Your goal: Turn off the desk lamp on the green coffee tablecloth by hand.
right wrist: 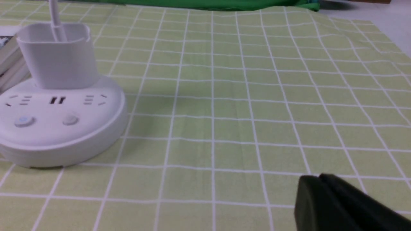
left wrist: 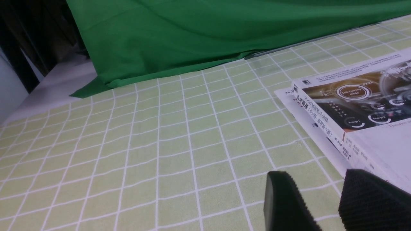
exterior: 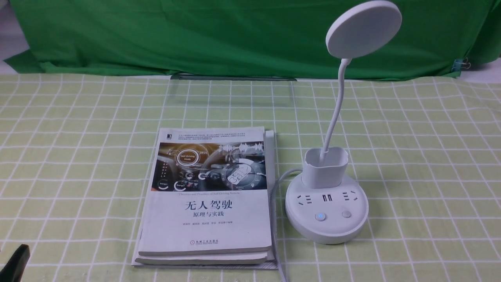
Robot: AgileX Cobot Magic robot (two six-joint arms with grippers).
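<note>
The white desk lamp [exterior: 327,219] stands on the green coffee tablecloth [exterior: 78,156], right of centre, its disc head [exterior: 364,29] high on the bendy neck. Two buttons sit on the front of its base; the left button [exterior: 320,216] shows a blue light and the right button [exterior: 346,214] is plain. In the right wrist view the lamp [right wrist: 61,128] is off to one side. My right gripper [right wrist: 316,178], the hand, is nearly shut, well above the cloth and apart from the base. The left gripper [left wrist: 314,175] is open and empty beside the books.
A stack of books [exterior: 207,196] lies left of the lamp, with the lamp's cable [exterior: 274,188] running between them. A dark green backdrop cloth [exterior: 195,35] hangs along the far edge. Only a black tip of my left arm [exterior: 15,262] shows at the front left corner.
</note>
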